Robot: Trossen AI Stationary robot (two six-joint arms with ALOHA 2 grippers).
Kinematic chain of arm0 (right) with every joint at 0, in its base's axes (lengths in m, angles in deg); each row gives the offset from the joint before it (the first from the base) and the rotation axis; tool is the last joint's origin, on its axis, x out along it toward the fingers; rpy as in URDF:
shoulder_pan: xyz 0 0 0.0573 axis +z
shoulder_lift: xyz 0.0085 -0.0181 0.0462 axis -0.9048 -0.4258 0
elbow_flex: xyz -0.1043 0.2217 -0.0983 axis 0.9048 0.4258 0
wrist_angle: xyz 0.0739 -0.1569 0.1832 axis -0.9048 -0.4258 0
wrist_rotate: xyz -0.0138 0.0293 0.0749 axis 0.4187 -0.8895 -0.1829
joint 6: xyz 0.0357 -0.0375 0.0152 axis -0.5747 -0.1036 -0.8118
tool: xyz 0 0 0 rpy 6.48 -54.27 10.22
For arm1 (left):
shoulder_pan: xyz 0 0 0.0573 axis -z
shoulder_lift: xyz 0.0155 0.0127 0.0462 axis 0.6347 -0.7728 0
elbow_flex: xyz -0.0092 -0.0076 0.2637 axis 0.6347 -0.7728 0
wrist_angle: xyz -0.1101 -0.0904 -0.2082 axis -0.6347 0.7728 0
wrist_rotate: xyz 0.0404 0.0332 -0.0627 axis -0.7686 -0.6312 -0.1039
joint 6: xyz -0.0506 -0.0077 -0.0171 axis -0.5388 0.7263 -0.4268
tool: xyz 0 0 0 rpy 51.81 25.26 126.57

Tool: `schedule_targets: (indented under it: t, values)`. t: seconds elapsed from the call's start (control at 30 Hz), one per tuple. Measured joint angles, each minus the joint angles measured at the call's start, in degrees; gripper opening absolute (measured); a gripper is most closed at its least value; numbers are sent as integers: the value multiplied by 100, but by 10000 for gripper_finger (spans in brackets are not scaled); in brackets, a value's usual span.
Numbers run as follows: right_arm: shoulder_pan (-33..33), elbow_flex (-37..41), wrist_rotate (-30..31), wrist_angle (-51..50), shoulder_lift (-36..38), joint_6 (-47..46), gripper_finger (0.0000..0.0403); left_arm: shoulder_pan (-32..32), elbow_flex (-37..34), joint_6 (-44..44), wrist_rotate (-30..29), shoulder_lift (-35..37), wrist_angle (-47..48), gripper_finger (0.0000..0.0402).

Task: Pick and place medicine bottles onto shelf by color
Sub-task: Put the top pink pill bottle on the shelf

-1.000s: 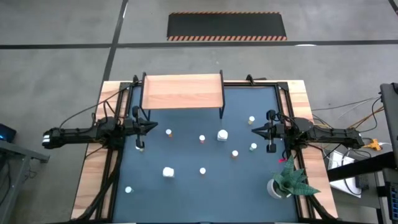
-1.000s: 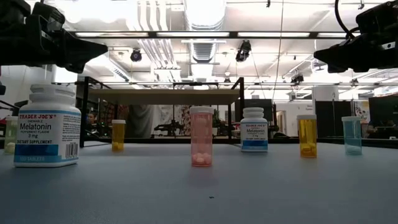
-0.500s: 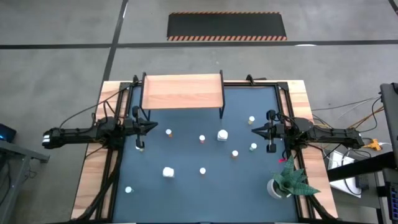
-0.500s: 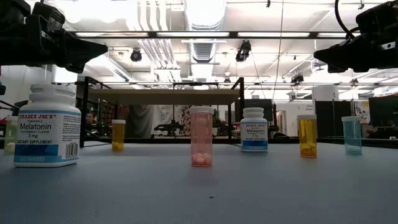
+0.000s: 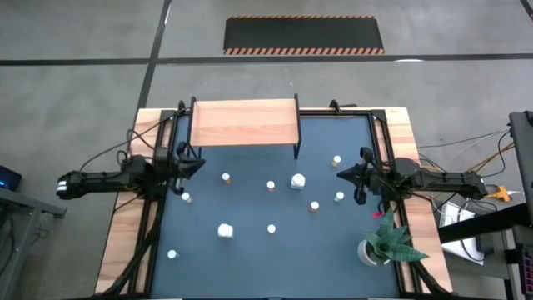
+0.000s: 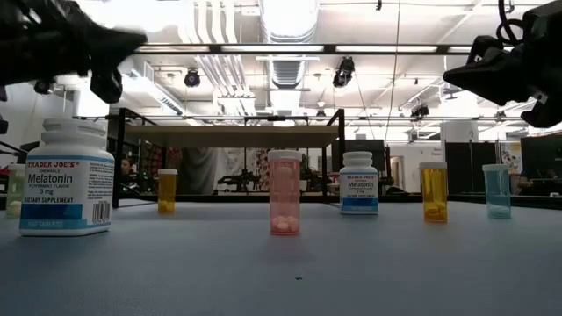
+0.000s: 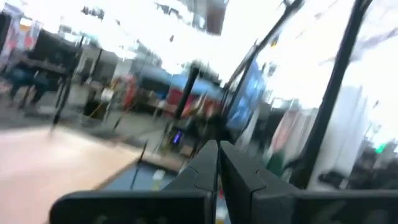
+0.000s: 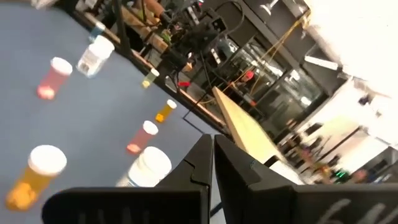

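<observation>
while medicine bottles (image 5: 271, 185) stand scattered across dark mat mid-bench, shelf (image 5: 244, 122) sits bare at far edge. left pincer (image 5: 199, 162) hovers near left edge, just in front of shelf's left legs, fingers pressed together, holding nothing. right pincer (image 5: 340, 174) hangs near right edge, likewise closed and empty, teal bottle (image 5: 336, 160) just beside it. potted plant (image 5: 385, 240) occupies near right corner.

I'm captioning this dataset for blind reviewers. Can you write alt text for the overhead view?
Seen from above, small white-capped medicine bottles stand scattered on a dark mat, none yet on the wooden shelf at the table's far edge. The left gripper and right gripper hover at opposite sides, both shut and empty. A potted plant sits near the right arm.
</observation>
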Motion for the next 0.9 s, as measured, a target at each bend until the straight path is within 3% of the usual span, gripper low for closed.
schedule_targets:
  t: [0.47, 0.7, 0.9]
  values:
    - [0, 0, 3, 227, 0, -2888, 9, 0, -2, 926, -143, -48, -2261, 0]
    - [0, 2, 3, 232, 0, -3093, 9, 0, 58, 919, -61, -245, -2666, 0]
    - [0, 1, 4, 236, 0, -3080, 9, 2, 531, 913, -52, -769, -2692, 0]
